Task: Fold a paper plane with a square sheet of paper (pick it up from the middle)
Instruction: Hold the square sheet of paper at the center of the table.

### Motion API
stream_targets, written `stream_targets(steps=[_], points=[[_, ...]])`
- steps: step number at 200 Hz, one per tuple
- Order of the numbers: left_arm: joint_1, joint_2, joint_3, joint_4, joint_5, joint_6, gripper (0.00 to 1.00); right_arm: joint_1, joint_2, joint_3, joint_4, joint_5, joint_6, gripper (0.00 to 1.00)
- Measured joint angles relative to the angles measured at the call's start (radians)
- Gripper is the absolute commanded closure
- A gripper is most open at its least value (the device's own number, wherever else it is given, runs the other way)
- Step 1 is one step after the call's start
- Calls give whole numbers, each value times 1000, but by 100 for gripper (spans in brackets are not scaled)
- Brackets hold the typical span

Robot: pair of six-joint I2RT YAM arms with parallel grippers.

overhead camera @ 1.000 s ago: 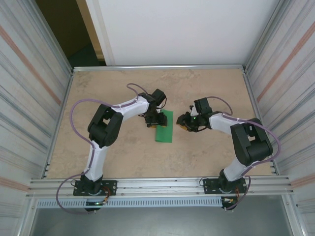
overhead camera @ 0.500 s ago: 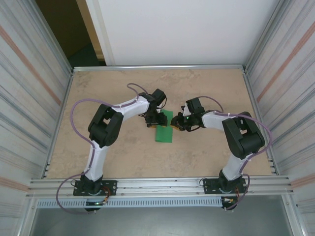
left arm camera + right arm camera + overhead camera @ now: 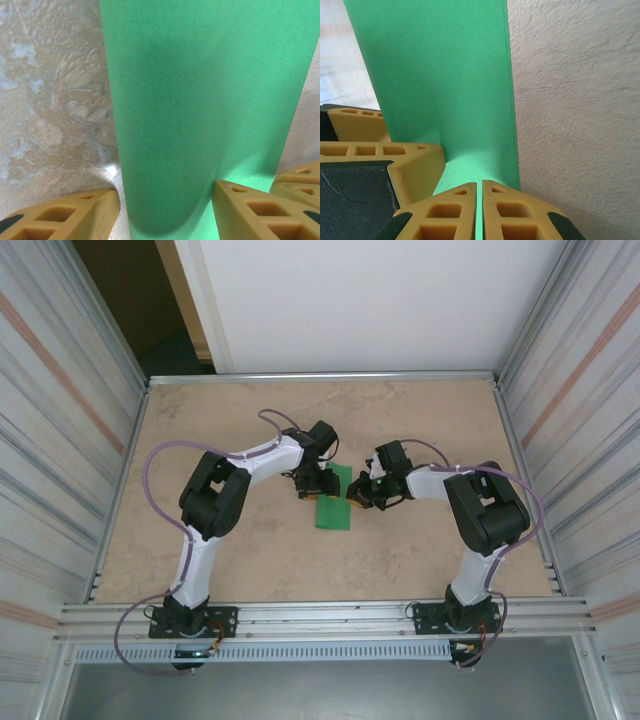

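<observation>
One paper sheet (image 3: 333, 515), left tool (image 3: 318, 488), right tool (image 3: 356, 495)

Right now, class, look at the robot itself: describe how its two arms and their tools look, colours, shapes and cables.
The left arm and right arm each have white links, bulky black joints and a mauve cable looping alongside. The left tool and right tool have yellow-orange wedge-shaped fingers with rectangular cut-outs and black patches.

Beige mottled table (image 3: 250, 560), corrugated metal side walls (image 3: 60, 440), white back panel (image 3: 380, 300), aluminium front rail (image 3: 320, 615).
</observation>
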Motion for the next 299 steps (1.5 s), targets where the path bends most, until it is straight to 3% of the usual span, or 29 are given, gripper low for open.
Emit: stream_targets(steps=[138, 246, 274, 299], points=[[0, -8, -3, 3, 7, 0, 44, 2, 43, 16, -19, -2, -51, 96], [61, -164, -41, 31, 29, -5, 41, -23, 97, 68, -85, -76, -129, 98], [98, -316, -97, 91, 57, -6, 48, -23, 108, 89, -121, -77, -133, 98], [89, -378, -176, 227, 150, -34, 62, -23, 115, 103, -142, -77, -141, 99]])
